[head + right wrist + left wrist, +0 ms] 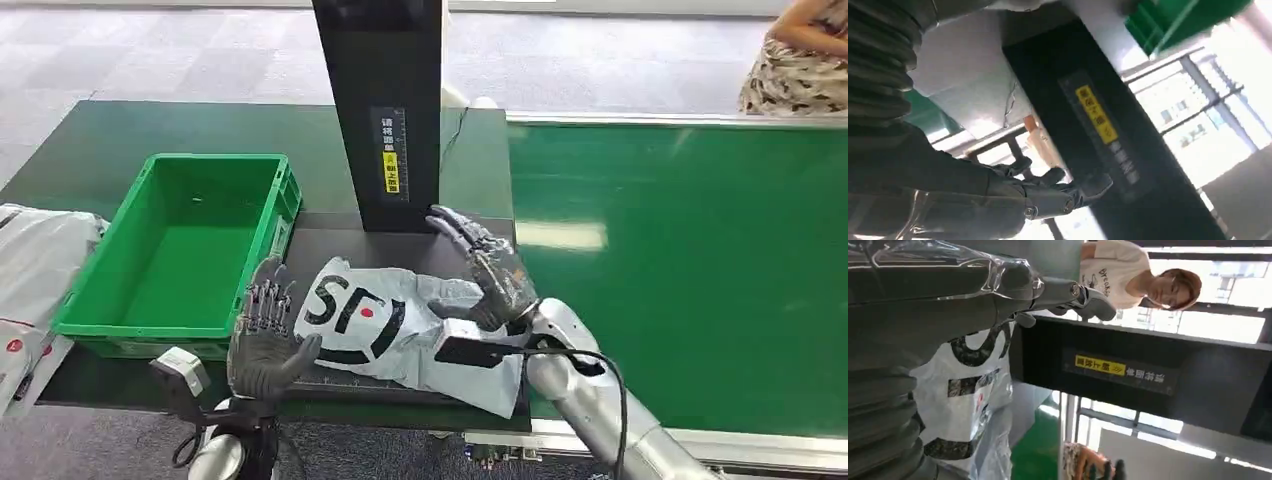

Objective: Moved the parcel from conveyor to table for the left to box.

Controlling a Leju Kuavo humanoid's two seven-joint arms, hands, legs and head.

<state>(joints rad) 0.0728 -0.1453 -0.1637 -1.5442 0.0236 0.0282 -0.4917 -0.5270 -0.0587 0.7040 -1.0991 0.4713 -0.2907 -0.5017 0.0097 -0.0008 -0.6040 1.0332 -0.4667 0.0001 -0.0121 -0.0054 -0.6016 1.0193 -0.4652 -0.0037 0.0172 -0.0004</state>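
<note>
A soft white parcel (385, 325) is being shown lying on the dark table (330, 240), beside a green box (170, 255). It is being flanked by the left hand (265, 340) and right hand (490, 270), both spread, neither gripping. Being limp, light and probably slippery, it is best gathered at a bunched edge.

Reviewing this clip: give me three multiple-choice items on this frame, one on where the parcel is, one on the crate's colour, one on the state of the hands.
1. Where does the parcel lie?
A. inside the crate
B. on the dark mat on the table, beside the crate
C. on the conveyor belt

2. What colour is the crate?
A. blue
B. grey
C. green

3. How are the hands?
A. both open, one on each side of the parcel
B. the left hand lifts the parcel
C. both hang at the floor

Answers: 1 B, it rests between crate and belt. 2 C, green walls. 3 A, the left hand and right hand have spread fingers.
</note>
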